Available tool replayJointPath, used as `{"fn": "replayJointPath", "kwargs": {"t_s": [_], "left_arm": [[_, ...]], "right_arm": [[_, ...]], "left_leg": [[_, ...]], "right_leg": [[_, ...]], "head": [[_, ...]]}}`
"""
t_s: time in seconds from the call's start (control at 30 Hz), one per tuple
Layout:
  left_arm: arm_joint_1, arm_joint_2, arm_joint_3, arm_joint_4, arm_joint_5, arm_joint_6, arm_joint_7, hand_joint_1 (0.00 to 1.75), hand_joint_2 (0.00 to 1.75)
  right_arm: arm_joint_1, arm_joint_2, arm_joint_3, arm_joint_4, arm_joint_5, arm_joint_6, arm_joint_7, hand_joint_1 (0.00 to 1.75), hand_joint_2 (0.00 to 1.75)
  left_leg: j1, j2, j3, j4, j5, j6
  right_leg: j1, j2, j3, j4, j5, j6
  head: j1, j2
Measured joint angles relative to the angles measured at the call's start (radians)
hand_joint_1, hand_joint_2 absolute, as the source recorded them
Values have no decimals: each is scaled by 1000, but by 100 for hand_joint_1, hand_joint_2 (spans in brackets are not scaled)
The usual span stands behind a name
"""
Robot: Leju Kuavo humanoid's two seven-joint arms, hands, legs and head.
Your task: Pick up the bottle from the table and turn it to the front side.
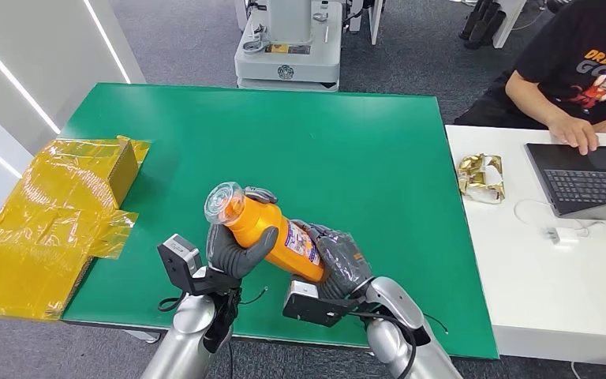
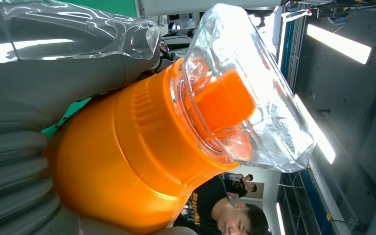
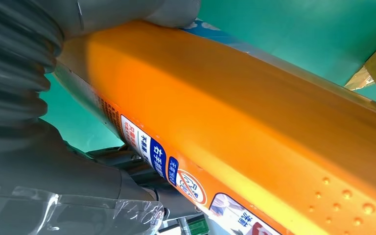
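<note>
At the far left of the head view a yellow box (image 1: 55, 217) wrapped in shiny film sits on the edge of the green bench (image 1: 300, 142). Near the bench's front edge, the left hand (image 1: 233, 249) curls its fingers around the neck end of the orange bottle (image 1: 272, 233), just below the clear cap (image 1: 223, 201). The bottle is lifted off the bench and lies tilted, cap up and to the left, base down and to the right. In the left wrist view the clear cap (image 2: 247, 88) covers an orange spout, and the grey thumb (image 2: 63, 73) presses on the bottle's shoulder. The right hand (image 1: 339, 264) wraps around the bottle's lower end, beside its blue and white label (image 1: 301, 243). In the right wrist view the label (image 3: 176, 171) runs along the bottle's underside. To the right stands a white bench (image 1: 536, 260) with a gold wrapper (image 1: 480, 178), a laptop (image 1: 588, 178) and a person (image 1: 576, 71) seated, one hand on the laptop.
</note>
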Motion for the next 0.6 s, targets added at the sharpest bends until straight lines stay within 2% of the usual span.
{"fn": "replayJointPath", "kwargs": {"t_s": [0.6], "left_arm": [[0,0,0,0,0,0,0,106,175]], "right_arm": [[0,0,0,0,0,0,0,175,175]], "left_leg": [[0,0,0,0,0,0]], "right_leg": [[0,0,0,0,0,0]], "head": [[0,0]]}}
